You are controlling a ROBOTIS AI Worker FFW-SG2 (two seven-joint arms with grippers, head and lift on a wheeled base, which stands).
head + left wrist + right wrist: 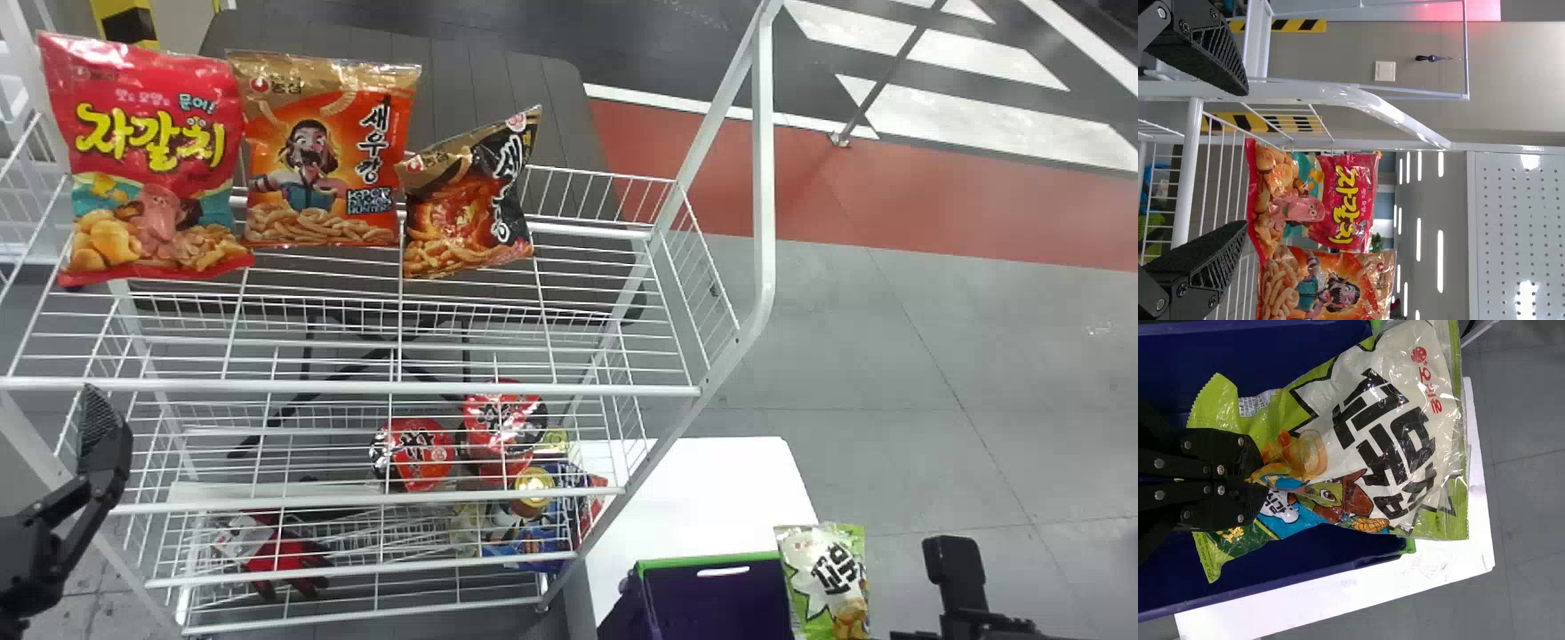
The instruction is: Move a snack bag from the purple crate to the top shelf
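Lower right, the right claw [958, 582] has the green bag [822, 578] pinched at the crate's [707, 561] edge; lower left, the left claw [102, 436] gapes.

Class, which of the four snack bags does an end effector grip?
The green bag, pinched by the right end effector at the purple crate; the other three stand on the top shelf.
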